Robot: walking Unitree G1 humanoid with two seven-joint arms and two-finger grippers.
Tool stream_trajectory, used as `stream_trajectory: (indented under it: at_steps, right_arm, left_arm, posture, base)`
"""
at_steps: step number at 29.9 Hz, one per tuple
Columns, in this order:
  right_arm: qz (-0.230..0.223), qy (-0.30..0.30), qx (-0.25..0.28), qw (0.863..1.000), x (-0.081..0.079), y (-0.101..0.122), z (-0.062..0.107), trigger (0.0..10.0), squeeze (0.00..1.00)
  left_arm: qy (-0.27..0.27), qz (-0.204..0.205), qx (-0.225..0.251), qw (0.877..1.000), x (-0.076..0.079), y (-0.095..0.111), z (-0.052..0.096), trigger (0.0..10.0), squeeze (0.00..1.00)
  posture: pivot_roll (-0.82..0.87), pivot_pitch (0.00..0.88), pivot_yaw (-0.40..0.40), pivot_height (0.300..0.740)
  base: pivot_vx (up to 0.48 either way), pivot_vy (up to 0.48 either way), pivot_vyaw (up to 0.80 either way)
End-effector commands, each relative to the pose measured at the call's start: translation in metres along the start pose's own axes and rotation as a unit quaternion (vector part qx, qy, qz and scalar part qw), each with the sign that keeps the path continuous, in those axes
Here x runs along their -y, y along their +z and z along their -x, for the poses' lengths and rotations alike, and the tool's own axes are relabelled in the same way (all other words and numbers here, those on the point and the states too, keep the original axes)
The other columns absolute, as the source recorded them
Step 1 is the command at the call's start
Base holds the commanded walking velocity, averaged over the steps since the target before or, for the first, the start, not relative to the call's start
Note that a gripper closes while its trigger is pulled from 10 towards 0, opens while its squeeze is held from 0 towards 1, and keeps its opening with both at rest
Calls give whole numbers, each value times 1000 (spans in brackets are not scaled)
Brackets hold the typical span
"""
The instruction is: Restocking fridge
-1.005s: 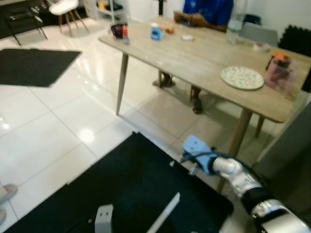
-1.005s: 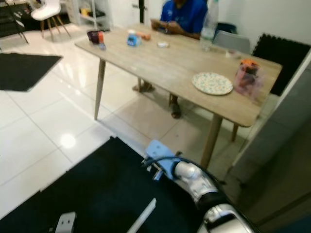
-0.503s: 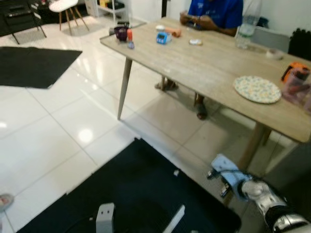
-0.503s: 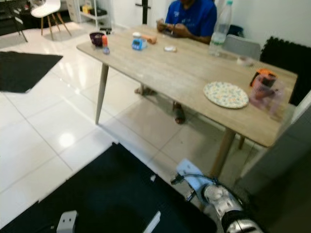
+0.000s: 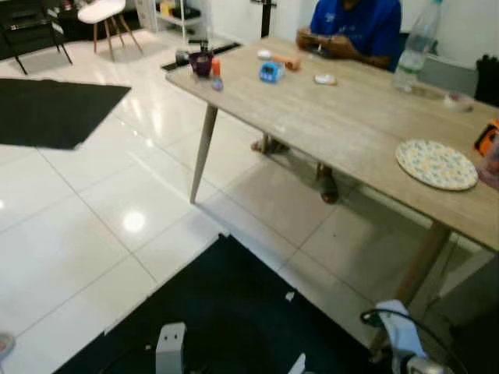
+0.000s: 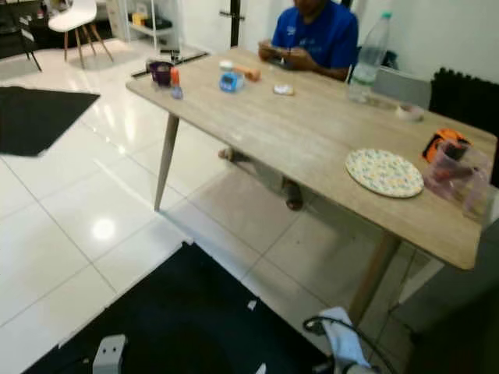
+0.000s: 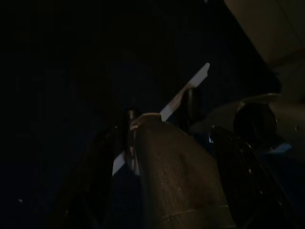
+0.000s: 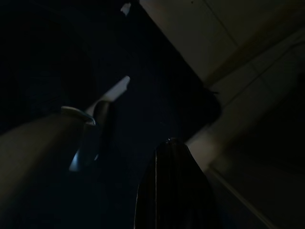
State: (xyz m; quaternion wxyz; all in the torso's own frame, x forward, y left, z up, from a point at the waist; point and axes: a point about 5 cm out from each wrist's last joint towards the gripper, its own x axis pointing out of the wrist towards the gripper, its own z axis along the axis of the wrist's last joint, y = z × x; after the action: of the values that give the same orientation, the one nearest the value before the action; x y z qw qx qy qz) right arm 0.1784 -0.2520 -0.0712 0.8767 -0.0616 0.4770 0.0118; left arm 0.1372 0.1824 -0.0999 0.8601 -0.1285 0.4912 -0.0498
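Note:
A long wooden table (image 5: 335, 125) stands ahead on white tiles. It carries a clear water bottle (image 5: 411, 47), a patterned plate (image 5: 437, 164) and a clear container with an orange top (image 6: 454, 165). Small items lie at its far end: a blue one (image 5: 270, 72) and a dark cup (image 5: 201, 62). My right arm (image 5: 399, 336) hangs low at the bottom right, showing its pale wrist and a black cable. The left arm hangs idle, with a grey part (image 5: 170, 348) at the bottom edge. Both wrist views are very dark, with a white strip (image 7: 188, 90) over black matting.
A person in a blue shirt (image 6: 316, 35) sits at the table's far side, hands on the tabletop. A black mat (image 5: 234, 312) lies at my feet and another (image 5: 54, 113) at the left. A white chair (image 5: 101, 12) stands far back.
The camera has shifted, so the table now sits lower and farther right. My right arm has dropped from mid-right to the bottom right corner.

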Motion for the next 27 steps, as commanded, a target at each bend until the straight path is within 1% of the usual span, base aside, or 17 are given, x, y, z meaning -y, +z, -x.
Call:
stream_trajectory:
  at_steps: [1,2,3,4,5,6,8,13,18,27]
  right_arm:
    - [-38,-9,-9,999,4,-9,2,10000,0]
    - [-41,-12,-16,999,5,-14,3,10000,0]
    - [-41,-12,-16,999,5,-14,3,10000,0]
    - [-37,-14,-26,999,5,-20,4,10000,0]
    - [-37,-14,-26,999,5,-20,4,10000,0]
    - [-37,-17,-35,999,5,-25,5,10000,0]
    - [-37,-19,-41,998,5,-29,6,10000,0]
    - [-52,-33,-57,996,8,-43,10,10000,0]
    - [-58,-39,-64,995,9,-48,11,10000,0]
    - [-56,-41,-61,996,10,-45,11,10000,0]
  left_arm:
    - [5,-4,-7,1000,-3,-1,1,10000,0]
    - [5,-4,-7,1000,-3,-1,1,10000,0]
    - [5,-4,-7,1000,-3,-1,1,10000,0]
    - [6,-4,-7,1000,-3,-1,1,10000,0]
    - [6,-4,-7,1000,-3,-1,1,10000,0]
    - [7,-3,-6,1000,-4,-1,1,10000,0]
    - [7,-2,-6,1000,-4,-1,1,10000,0]
    - [9,-1,-8,1000,-5,-2,2,10000,0]
    - [10,0,-10,1000,-6,-4,3,10000,0]
    - [11,1,-11,1000,-6,-6,3,10000,0]
  posture:
    - [-12,0,0,740]
    - [-12,0,0,740]
    - [-12,0,0,740]
    - [-12,0,0,740]
    - [-12,0,0,740]
    - [-12,0,0,740]
    - [-8,0,-4,740]
    - [-11,0,-3,740]
    - [-11,0,-3,740]
    - [-11,0,-3,740]
  base:
    - [431,0,0]
    - [307,0,0]
    - [307,0,0]
    - [311,0,0]
    - [311,0,0]
    - [304,0,0]
    - [306,0,0]
    - [331,0,0]
    - [333,0,0]
    - [307,0,0]
